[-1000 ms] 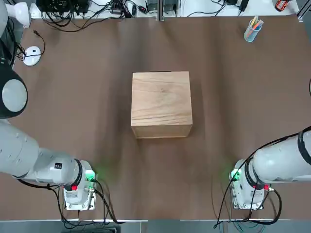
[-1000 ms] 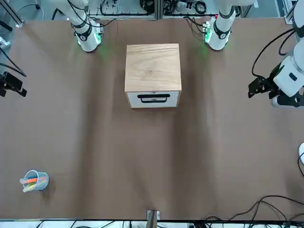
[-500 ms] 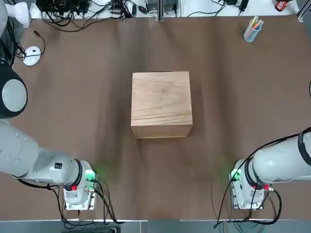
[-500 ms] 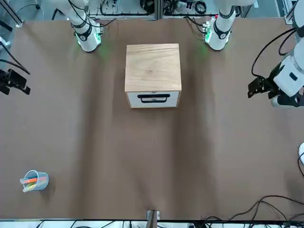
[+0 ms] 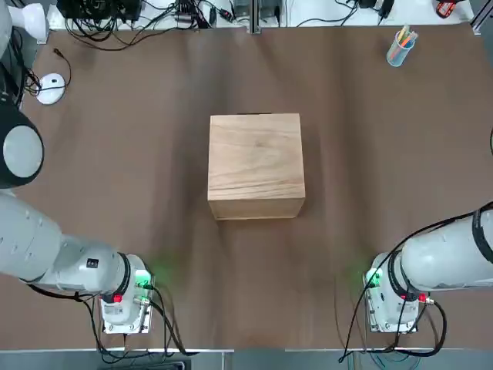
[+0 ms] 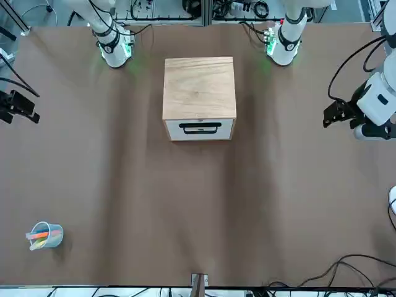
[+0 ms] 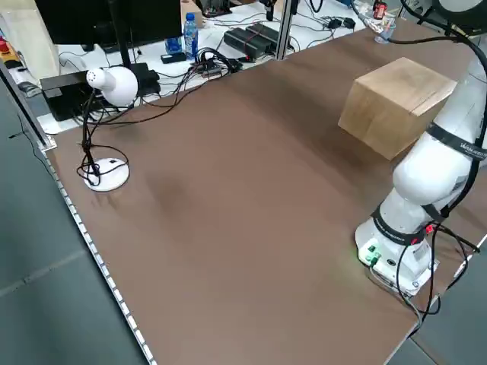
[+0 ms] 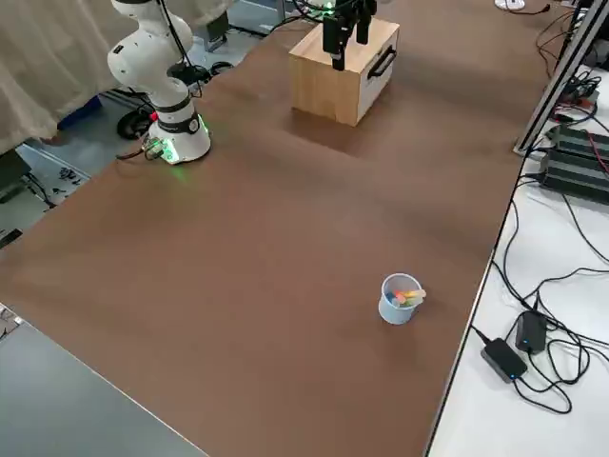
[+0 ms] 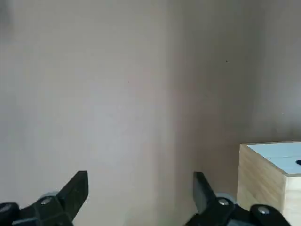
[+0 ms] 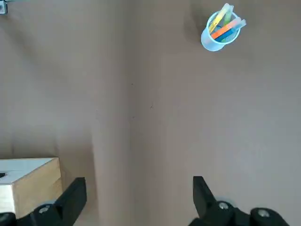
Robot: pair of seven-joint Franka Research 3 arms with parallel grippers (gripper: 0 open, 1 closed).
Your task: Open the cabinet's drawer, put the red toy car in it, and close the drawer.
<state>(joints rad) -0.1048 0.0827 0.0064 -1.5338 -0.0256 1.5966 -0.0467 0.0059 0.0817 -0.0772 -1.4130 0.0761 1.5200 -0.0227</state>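
Brown table (image 6: 198, 210) holds a cup of markers and the cabinet (image 6: 198, 93), drawer (image 6: 199, 129) shut, red toy car nowhere visible—inside or absent, can't tell; left gripper (image 9: 140, 200) and right gripper (image 10: 138, 200) hang wide, fingers apart, empty.

Both arms are glossy white with rounded, bulbous joint housings and grey bands at the seams. Each base glows green, with small red marks beside the light, and black cables loop from the bases over the table's edge. The left gripper (image 9: 139, 197) and right gripper (image 10: 139, 197) are matte black, their angular fingers (image 9: 75, 192) set wide apart, with small silver screws near their roots.
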